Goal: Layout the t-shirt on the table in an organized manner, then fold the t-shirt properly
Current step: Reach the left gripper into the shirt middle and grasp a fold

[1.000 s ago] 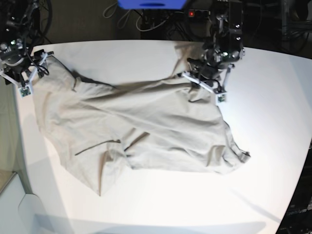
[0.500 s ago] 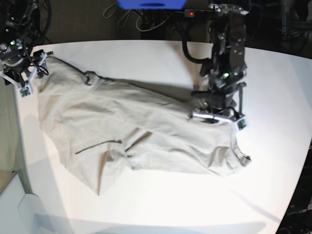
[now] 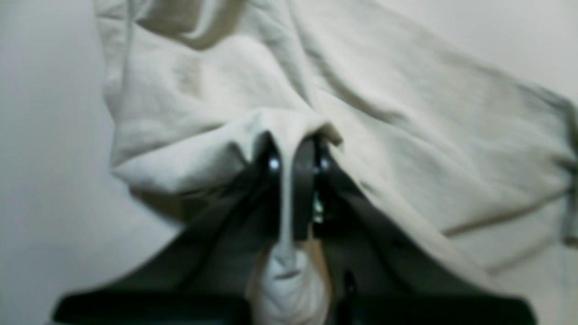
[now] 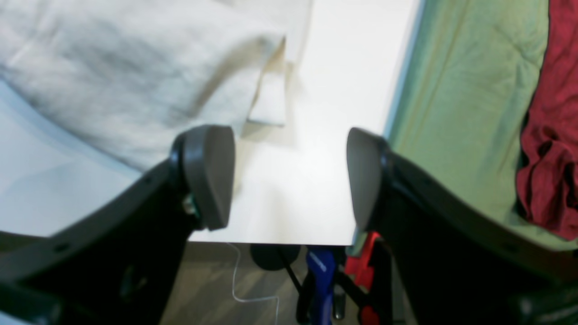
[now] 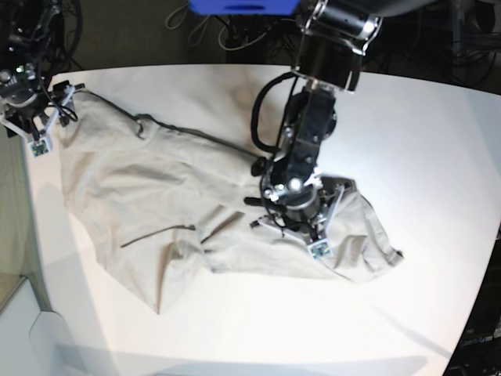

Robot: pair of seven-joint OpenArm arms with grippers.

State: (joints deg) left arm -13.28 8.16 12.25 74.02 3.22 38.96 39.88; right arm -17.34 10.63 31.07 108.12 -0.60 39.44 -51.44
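fabric fills your left wrist view: the left gripper (image 3: 293,167) has its jaws pinched tight on a raised fold of the t-shirt (image 3: 406,149), cloth draping off both sides, likely so you can drag that layer flat.

your right wrist view shows the right gripper (image 4: 289,180) with jaws spread wide and holding nothing, poised above the tabletop (image 4: 325,135) edge beside a shirt corner, seemingly ready to pin or pick it.

your base view puts the shirt rumpled across the white tabletop's middle, the left arm planted on its mid-right part, the right gripper at the far corner.
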